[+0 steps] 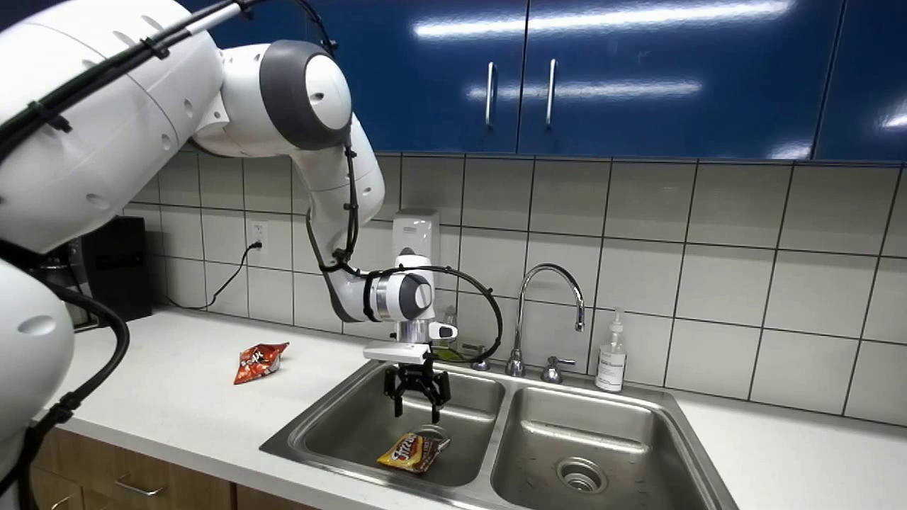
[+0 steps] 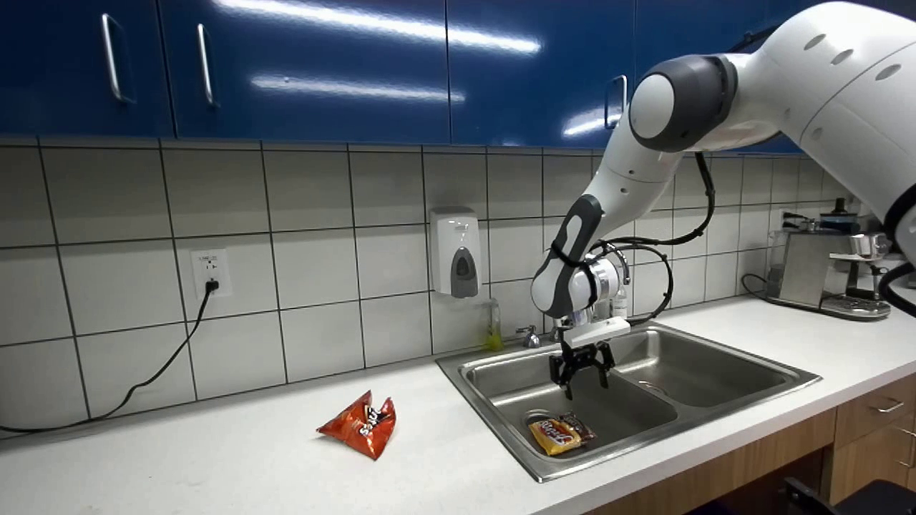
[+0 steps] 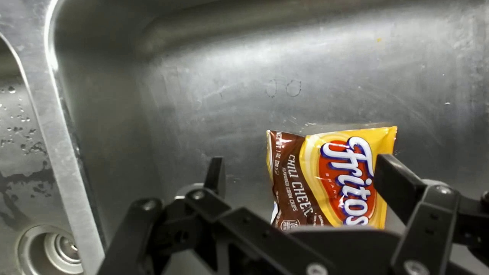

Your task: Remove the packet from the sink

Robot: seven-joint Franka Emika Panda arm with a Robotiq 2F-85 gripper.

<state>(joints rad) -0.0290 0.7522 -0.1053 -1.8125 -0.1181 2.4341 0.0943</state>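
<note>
lower right: sink [image 2: 715, 378], yellow packet [image 2: 558, 435] inside, gripper [image 2: 587, 390] over it, jaws apart | lower left: red bag [image 2: 363, 427] on counter [image 2: 215, 472]

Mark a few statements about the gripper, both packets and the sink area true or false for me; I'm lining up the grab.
1. The Fritos packet lies in the sink. True.
2. The gripper is above the Fritos packet. True.
3. The gripper is shut on the Fritos packet. False: it is open and apart from it.
4. Both packets are in the sink. False: the red packet is on the counter.
5. The pump bottle stands near the faucet. True.
</note>
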